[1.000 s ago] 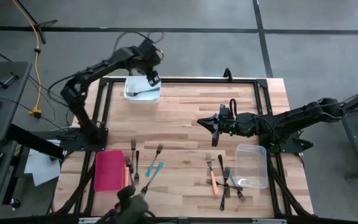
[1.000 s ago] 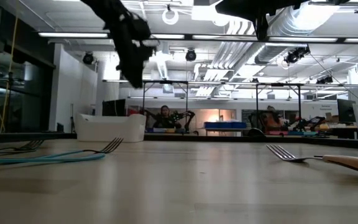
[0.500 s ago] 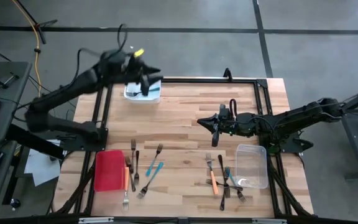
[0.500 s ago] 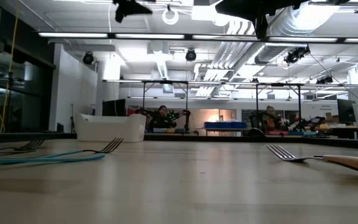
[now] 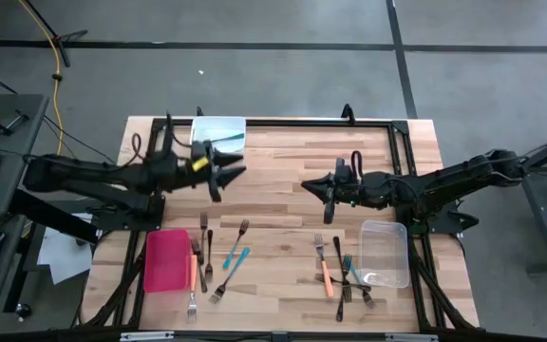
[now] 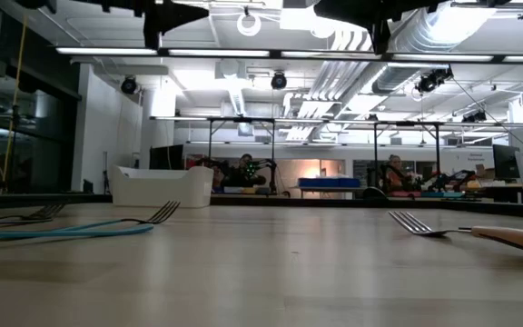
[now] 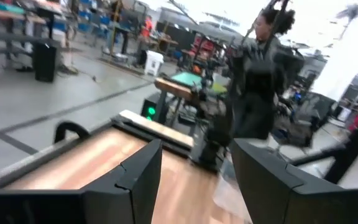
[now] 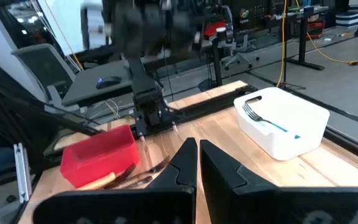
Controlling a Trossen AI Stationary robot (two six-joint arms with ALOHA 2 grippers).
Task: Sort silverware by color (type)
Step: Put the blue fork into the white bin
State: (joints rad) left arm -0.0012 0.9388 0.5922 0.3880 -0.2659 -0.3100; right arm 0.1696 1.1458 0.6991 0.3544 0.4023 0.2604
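Note:
The silverware lies in two loose groups near the table's near edge. The left group has dark forks, a teal fork and an orange one beside the red tray. The right group lies beside the clear tub. A teal-handled fork rests inside the white tub. My left gripper hovers open over the table's left middle, pointing right. My right gripper hangs shut above the table's middle, pointing left. Neither holds anything.
The white tub stands at the far edge, left of centre. A black frame runs around the table top. Bare wood lies between the two grippers and across the table's far half. In the low view a teal fork lies at the left.
My left arm has swung away from above the white tub at the far edge, moving toward the near edge and rising. It now stretches level across the table's left side, gripper pointing right. The right arm has kept still.

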